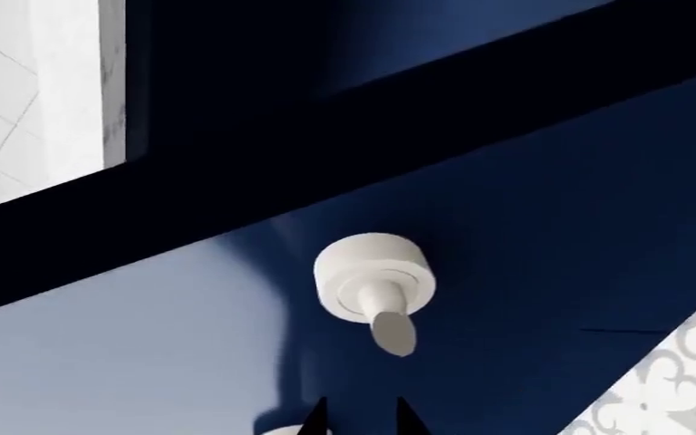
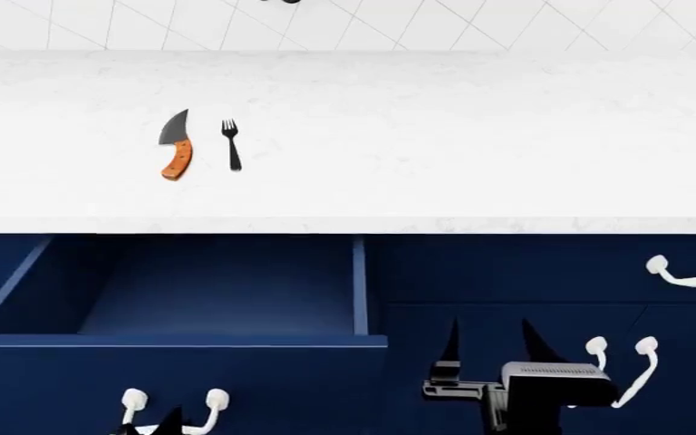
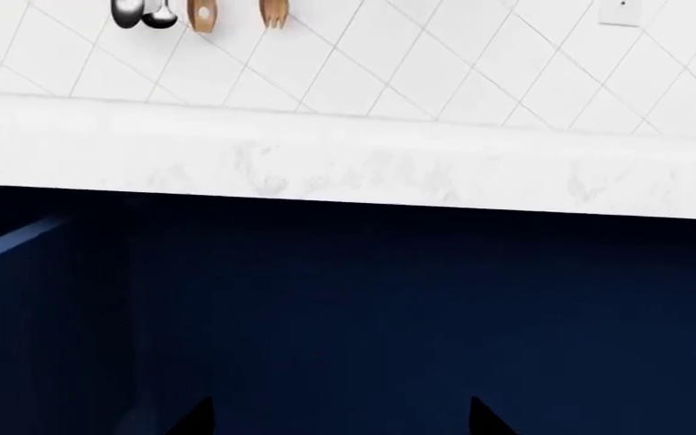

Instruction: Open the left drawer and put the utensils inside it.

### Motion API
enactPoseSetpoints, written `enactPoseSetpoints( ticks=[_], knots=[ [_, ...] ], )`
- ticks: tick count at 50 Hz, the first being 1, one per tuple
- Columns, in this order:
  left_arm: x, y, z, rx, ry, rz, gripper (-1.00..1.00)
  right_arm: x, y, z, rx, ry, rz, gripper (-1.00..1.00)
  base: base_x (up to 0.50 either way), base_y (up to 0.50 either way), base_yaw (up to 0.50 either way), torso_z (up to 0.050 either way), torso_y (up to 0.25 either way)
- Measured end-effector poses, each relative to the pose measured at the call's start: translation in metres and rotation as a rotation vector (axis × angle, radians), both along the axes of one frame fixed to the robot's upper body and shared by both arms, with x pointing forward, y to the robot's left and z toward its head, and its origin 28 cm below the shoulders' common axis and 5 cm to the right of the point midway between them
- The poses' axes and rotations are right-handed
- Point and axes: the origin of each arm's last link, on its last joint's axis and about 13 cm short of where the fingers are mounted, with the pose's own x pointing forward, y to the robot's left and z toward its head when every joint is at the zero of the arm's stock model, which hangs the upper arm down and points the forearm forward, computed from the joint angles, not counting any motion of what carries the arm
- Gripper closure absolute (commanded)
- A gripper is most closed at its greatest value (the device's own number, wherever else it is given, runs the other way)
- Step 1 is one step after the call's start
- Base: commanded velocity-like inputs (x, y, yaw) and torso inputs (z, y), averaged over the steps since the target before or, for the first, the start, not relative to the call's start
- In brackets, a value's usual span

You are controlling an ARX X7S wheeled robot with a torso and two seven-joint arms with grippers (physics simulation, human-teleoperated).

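We face a white marble-look countertop [image 2: 469,136] backed by a wall of white tiles [image 2: 361,23] laid diagonally. Below it we see navy-blue cabinet fronts [image 2: 529,272] with white curved handles [image 2: 691,273]. Wooden and metal spoons [image 3: 203,13] hang on the tiles, and a patterned grey-and-white floor [image 1: 687,381] shows beneath.

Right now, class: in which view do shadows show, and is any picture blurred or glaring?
Left wrist view: the handle throws a soft shadow on the drawer front. Head view: even light, knife and fork nearly shadowless on the counter. Right wrist view: cabinet dark under the counter edge. No blur or glare anywhere.
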Motion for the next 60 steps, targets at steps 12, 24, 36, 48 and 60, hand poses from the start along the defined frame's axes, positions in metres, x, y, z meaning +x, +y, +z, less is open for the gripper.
enactPoseSetpoints(
  ticks=[12,24,36,48,60],
  knots=[
    [-0.028,-0.005,0.005,0.002,-0.012,-0.022,-1.0,-0.001,-0.001,0.002,-0.008,-0.006,-0.011,-1.0,0.0,0.0,0.0,0.001,0.003],
    [-0.038,-0.018,0.021,-0.08,-0.08,-0.061,-1.0,-0.001,-0.002,0.002,-0.01,-0.007,-0.015,-1.0,0.0,0.0,0.0,0.001,0.001],
    [-0.04,-0.023,0.034,-0.091,-0.182,-0.065,-1.0,-0.001,-0.002,0.002,-0.01,-0.006,-0.018,-1.0,0.0,0.0,0.0,0.0,0.0],
    [-0.043,-0.028,0.032,-0.11,-0.191,-0.075,-1.0,-0.001,-0.003,0.002,-0.009,-0.004,-0.021,-1.0,0.0,0.0,0.0,0.0,0.0],
    [-0.052,-0.029,0.017,-0.129,-0.112,-0.064,-1.0,-0.001,-0.004,0.001,-0.008,-0.002,-0.024,-1.0,0.0,0.0,0.0,0.0,0.0]
  ],
)
